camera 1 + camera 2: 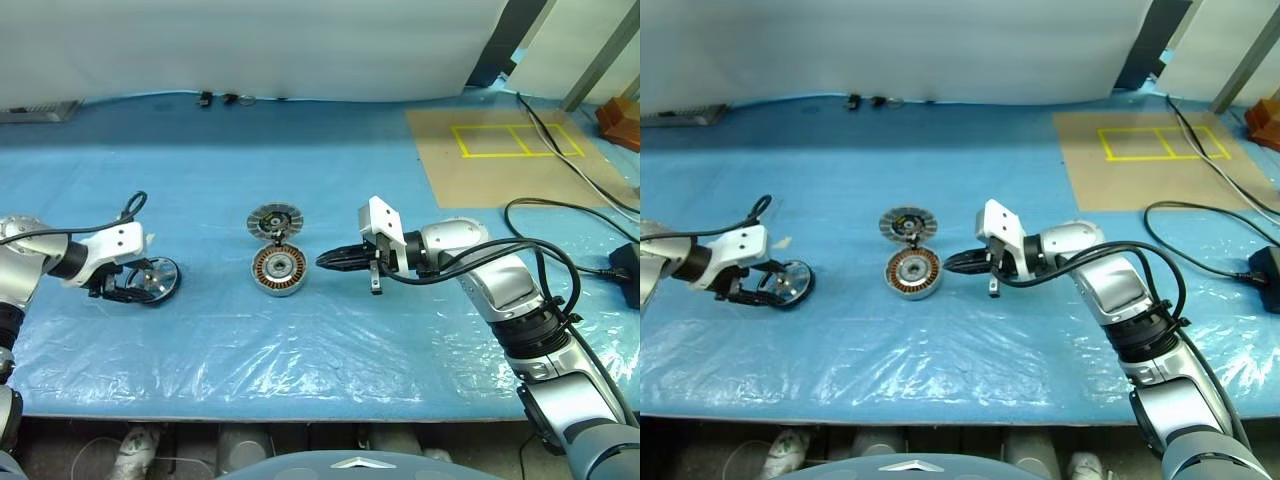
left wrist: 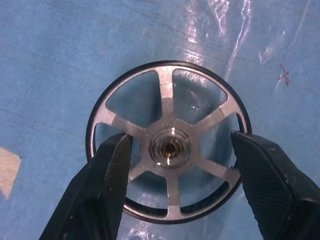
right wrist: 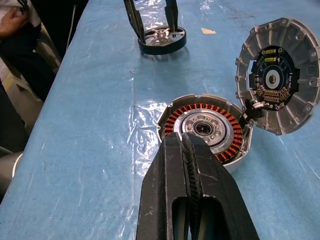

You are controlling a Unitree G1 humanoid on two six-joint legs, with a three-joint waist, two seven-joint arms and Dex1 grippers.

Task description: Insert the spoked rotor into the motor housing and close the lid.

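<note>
The spoked rotor point(image 2: 170, 147), a dark thin-rimmed wheel with silver spokes, lies on the blue table cover at the left. My left gripper point(image 1: 135, 290) reaches down over it, one finger to each side of its hub, part open. The motor housing point(image 1: 278, 270), with its ring of copper windings, sits at the table's middle. Its lid point(image 1: 274, 220) stands swung open at the housing's far edge, joined to it, ribbed inner face showing. My right gripper point(image 1: 325, 262) is shut and empty, its tips pointing at the housing from the right, a short gap away.
A brown board point(image 1: 500, 150) with yellow tape squares lies at the back right. Black cables point(image 1: 560, 215) and a power adapter point(image 1: 628, 270) lie at the right. A person's hand point(image 3: 12, 17) shows beyond the table's left end.
</note>
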